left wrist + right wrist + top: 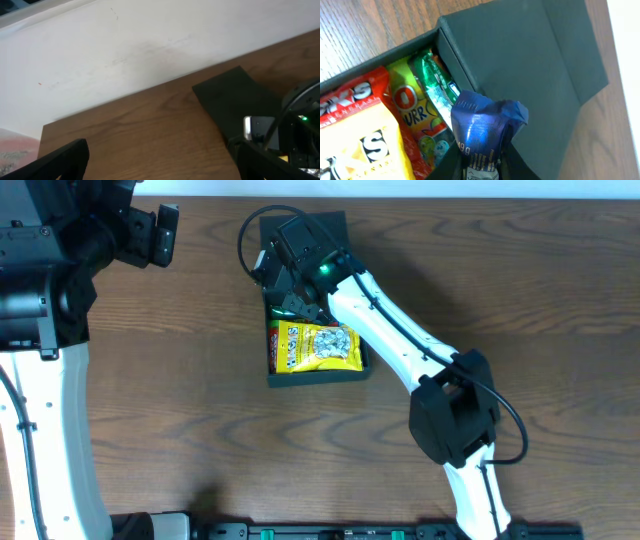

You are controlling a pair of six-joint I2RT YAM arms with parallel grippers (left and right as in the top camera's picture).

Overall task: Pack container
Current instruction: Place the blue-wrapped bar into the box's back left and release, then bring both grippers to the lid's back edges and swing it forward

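Right claw with blue packet over container, green packet just beside.

The right arm slants in from the near right and covers the far half of the container; the right gripper hangs there pinching a blue packet, so that way in is blocked; a yellow packet fills the near half; the lid flap is folded back beyond the far wall; left of the box the table is bare wood, the left gripper well apart at the far left.
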